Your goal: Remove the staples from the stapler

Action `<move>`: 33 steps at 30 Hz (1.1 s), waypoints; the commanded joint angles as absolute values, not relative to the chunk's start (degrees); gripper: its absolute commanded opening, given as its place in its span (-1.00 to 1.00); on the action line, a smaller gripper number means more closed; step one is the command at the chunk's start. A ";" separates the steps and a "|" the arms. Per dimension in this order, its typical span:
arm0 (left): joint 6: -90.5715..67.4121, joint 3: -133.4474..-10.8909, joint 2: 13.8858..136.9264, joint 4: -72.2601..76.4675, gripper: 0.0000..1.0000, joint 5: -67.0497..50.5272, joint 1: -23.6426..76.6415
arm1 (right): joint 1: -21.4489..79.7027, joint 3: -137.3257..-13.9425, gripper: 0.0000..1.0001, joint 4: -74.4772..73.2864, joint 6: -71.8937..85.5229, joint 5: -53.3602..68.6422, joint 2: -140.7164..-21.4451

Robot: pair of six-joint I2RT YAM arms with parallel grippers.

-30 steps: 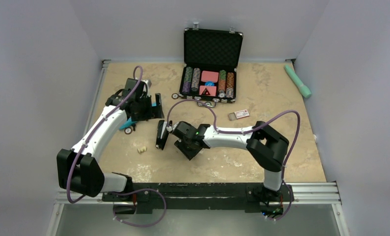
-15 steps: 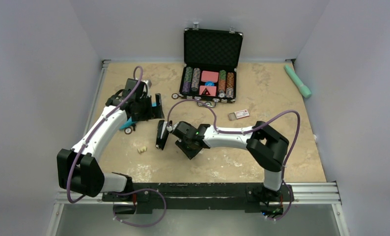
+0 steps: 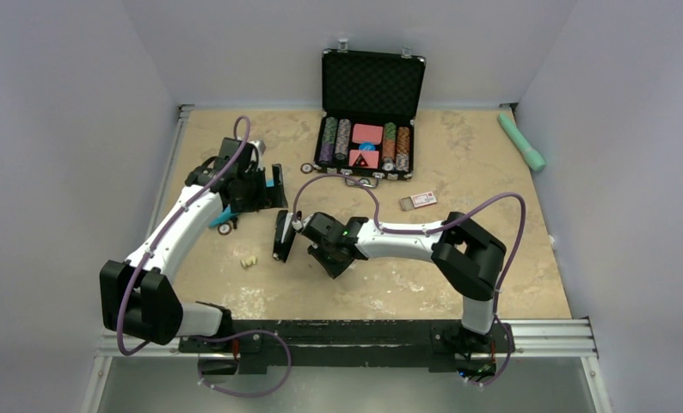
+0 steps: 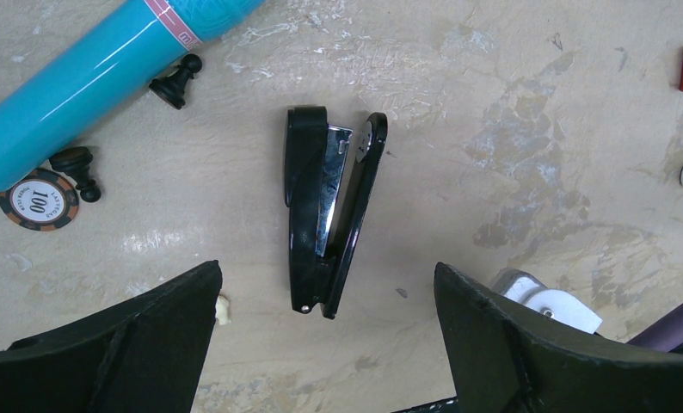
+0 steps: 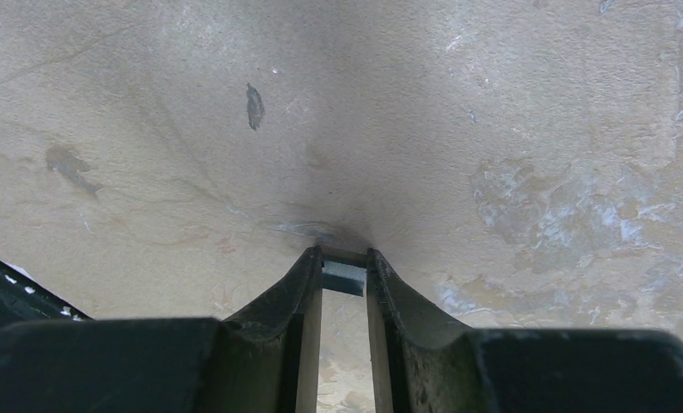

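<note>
A black stapler lies on the table with its top swung slightly apart, so the shiny magazine shows; the top view has this stapler just left of the right arm's wrist. High above it, my left gripper is spread wide and holds nothing. My right gripper points down at the table, to the right of the stapler. Its fingertips press on a tiny grey strip, the staples, which lies against the tabletop. In the top view the right gripper hides the staples.
An open poker chip case stands at the back. A teal tube, a "100" chip and black pawns lie near the left arm. A cream lump, a small card box and a mint-green object are also on the table.
The right gripper's jaws have drawn together. Neither arm nor the stapler has visibly moved.
</note>
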State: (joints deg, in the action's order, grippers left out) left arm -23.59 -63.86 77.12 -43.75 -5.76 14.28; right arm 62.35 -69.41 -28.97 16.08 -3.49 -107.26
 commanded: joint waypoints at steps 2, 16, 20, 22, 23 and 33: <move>-24.48 -63.38 75.76 -41.67 0.93 -6.16 14.41 | 62.67 -69.56 -1.00 -29.78 16.93 -3.31 -106.60; -23.92 -64.13 75.67 -42.02 0.92 -5.72 14.41 | 62.67 -72.73 -1.00 -32.43 15.00 -5.88 -108.22; -23.49 -64.34 75.55 -42.28 0.92 -5.72 14.41 | 62.64 -74.05 -1.00 -32.96 13.98 -8.15 -107.99; -23.39 -64.32 75.36 -42.34 0.92 -5.59 14.42 | 62.66 -74.28 -1.00 -32.61 13.64 -9.50 -107.49; -23.38 -64.33 75.22 -42.36 0.92 -5.48 14.41 | 62.67 -74.39 -1.00 -32.52 13.67 -10.61 -107.27; -22.85 -65.39 75.26 -43.28 0.93 -5.06 14.33 | 57.04 -74.48 -1.00 -28.75 14.92 -8.88 -107.50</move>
State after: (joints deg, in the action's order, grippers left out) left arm -23.42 -63.86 77.10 -43.88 -5.72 14.28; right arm 60.71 -72.53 -31.51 14.48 -9.78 -107.70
